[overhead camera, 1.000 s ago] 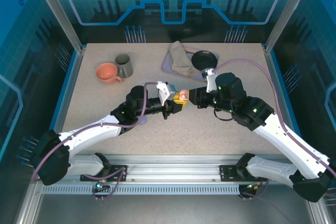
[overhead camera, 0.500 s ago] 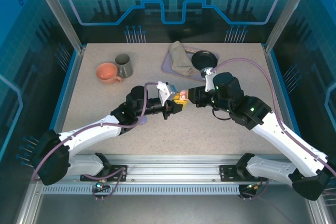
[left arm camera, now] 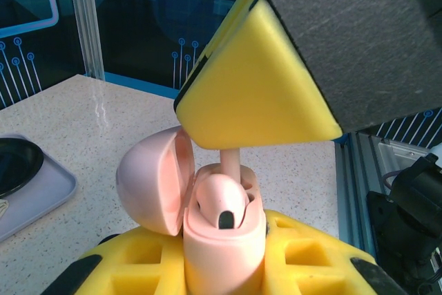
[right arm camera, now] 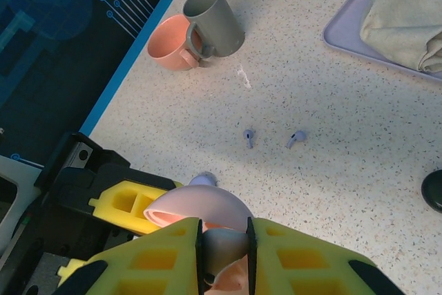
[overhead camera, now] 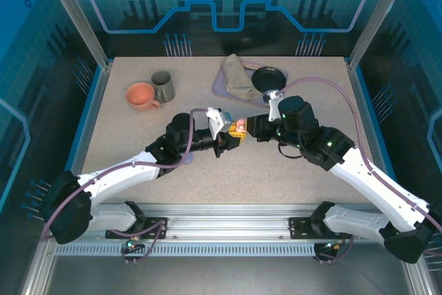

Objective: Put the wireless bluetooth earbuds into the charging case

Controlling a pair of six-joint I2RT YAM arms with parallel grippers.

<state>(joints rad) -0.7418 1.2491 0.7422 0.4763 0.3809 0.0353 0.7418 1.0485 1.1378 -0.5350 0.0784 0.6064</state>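
A pale pink charging case [left arm camera: 222,243] stands upright with its lid [left arm camera: 153,181] swung open, and my left gripper [left arm camera: 224,264] is shut on its body. A pale pink earbud [left arm camera: 222,202] sits with its head in the case's well. Its stem rises between the yellow fingers [left arm camera: 255,94] of my right gripper [right arm camera: 224,253], which is shut on that earbud [right arm camera: 226,246]. Both grippers meet over the middle of the table at the case [overhead camera: 239,126]. Two lilac earbuds [right arm camera: 248,136] [right arm camera: 297,138] lie loose on the table beyond. A lilac round case [overhead camera: 186,159] lies under the left arm.
At the back left an orange cup [overhead camera: 141,96] stands beside a grey mug [overhead camera: 163,86]. At the back centre a lilac tray [overhead camera: 222,84] carries a folded beige cloth [overhead camera: 238,77], and a black round dish [overhead camera: 268,77] sits next to it on the tray. A blue rail runs along the left table edge.
My right arm has edged slightly left, bringing the earbud closer into the case. The left arm and the case have stayed put.
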